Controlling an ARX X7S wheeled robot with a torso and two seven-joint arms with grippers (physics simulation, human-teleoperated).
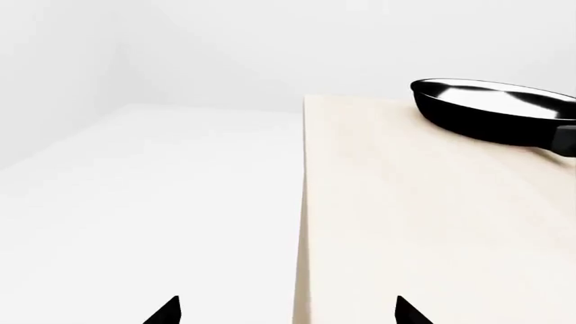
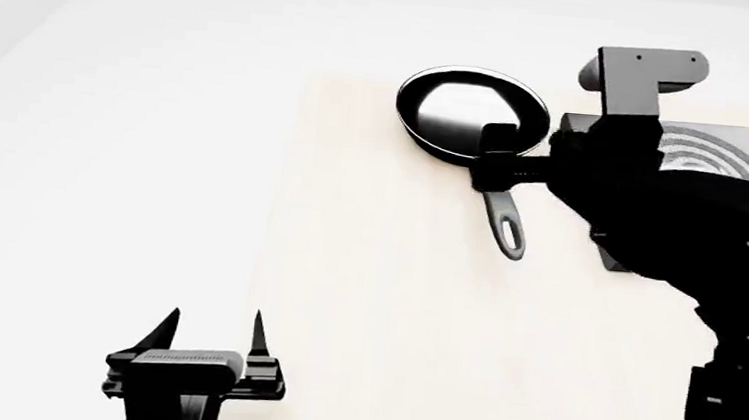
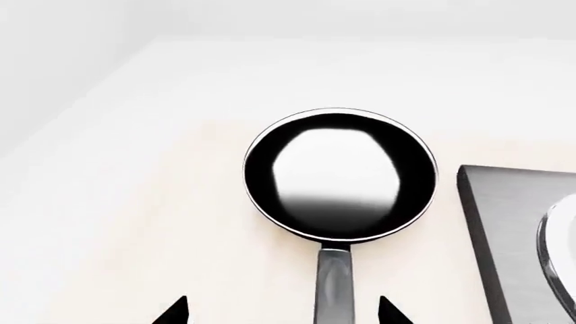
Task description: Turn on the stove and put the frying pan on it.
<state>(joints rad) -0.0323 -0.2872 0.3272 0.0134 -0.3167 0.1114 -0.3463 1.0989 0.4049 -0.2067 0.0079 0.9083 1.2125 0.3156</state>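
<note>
The frying pan [image 2: 474,111] is black with a glossy inside and lies on the table, its long handle [image 2: 509,226] pointing toward me. My right gripper [image 2: 497,157] hovers over the handle's root. In the right wrist view the right gripper [image 3: 280,312] is open and the handle [image 3: 333,283] runs between its fingertips without touching them. The stove [image 2: 716,149], a dark grey slab with raised rings, sits right of the pan and is mostly hidden by my right arm; its knob is hidden. My left gripper [image 2: 211,336] is open and empty at the near left.
The light wooden table [image 2: 381,301] ends at a left edge [image 1: 303,202] just under my left gripper [image 1: 288,314]. Beyond it is white floor. The frying pan [image 1: 493,111] shows far ahead in the left wrist view. The stove's corner [image 3: 504,229] is close beside the frying pan [image 3: 340,172].
</note>
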